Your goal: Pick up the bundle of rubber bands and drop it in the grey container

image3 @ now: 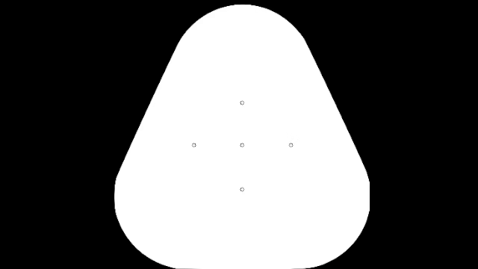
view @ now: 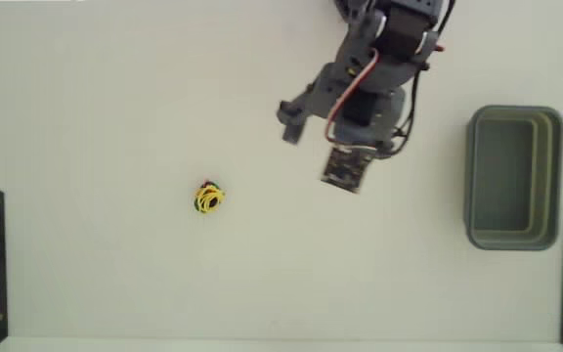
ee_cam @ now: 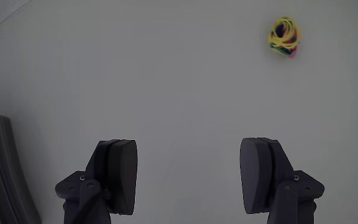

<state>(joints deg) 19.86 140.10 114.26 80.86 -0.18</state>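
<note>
Okay, from my fixed view going left to right: the bundle of rubber bands (view: 208, 198) sits alone on the white table (view: 96, 108), left of center, the arm (view: 369, 83) reaches in from the top edge well apart from it, and the grey container (view: 514, 177) sits at the far right, nothing inside that I can see. My wrist view shows the gripper (ee_cam: 191, 177) spread wide with its 2 fingers (ee_cam: 120, 174) pinching nothing, the bundle up at top right.
</note>
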